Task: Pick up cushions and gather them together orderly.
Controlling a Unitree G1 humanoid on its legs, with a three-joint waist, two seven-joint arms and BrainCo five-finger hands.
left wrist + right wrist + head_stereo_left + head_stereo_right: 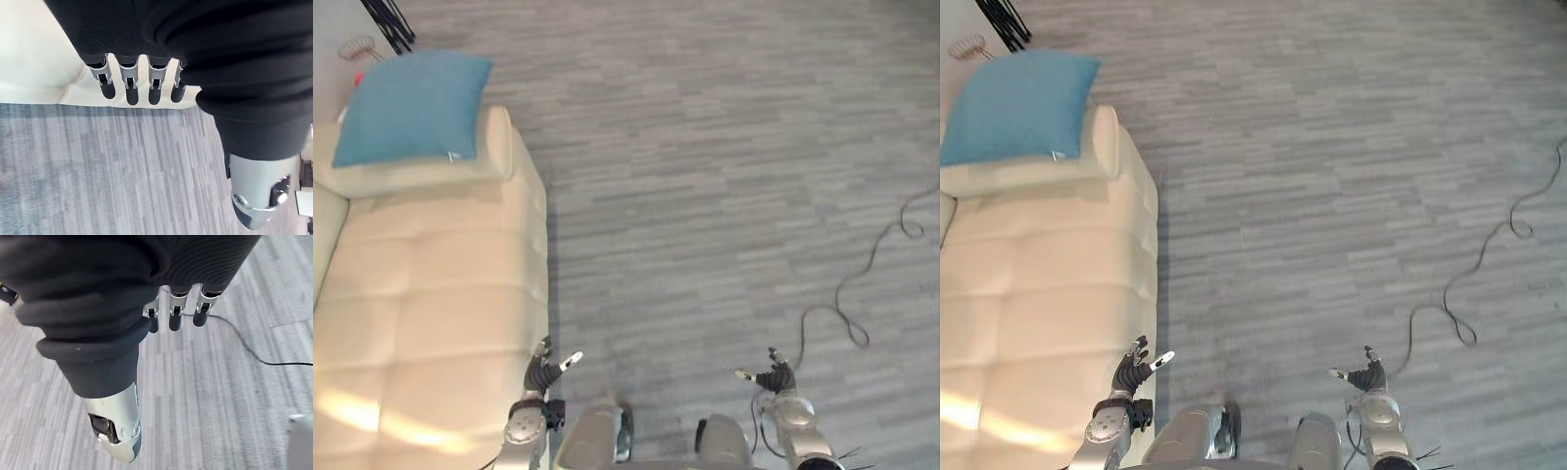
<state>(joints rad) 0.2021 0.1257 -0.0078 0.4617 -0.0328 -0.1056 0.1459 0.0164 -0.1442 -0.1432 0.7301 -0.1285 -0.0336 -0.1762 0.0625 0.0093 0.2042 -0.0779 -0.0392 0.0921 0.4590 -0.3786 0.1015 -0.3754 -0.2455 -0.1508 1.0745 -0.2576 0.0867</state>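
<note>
Both hands hang low and near, the left hand [544,375] right at the cream sofa's [440,313] floor-side edge, the right hand [773,377] well apart from it over grey carpet [724,176]. Each has its fingers loosely extended and empty, as the wrist views confirm. One blue cushion [411,106] lies tilted on the sofa's far armrest, a corner overhanging the armrest's far side. Black tripod legs [389,22] stand beyond the cushion, by the wall. Wide open carpet stretches to the robot's right of the sofa's long straight edge.
</note>
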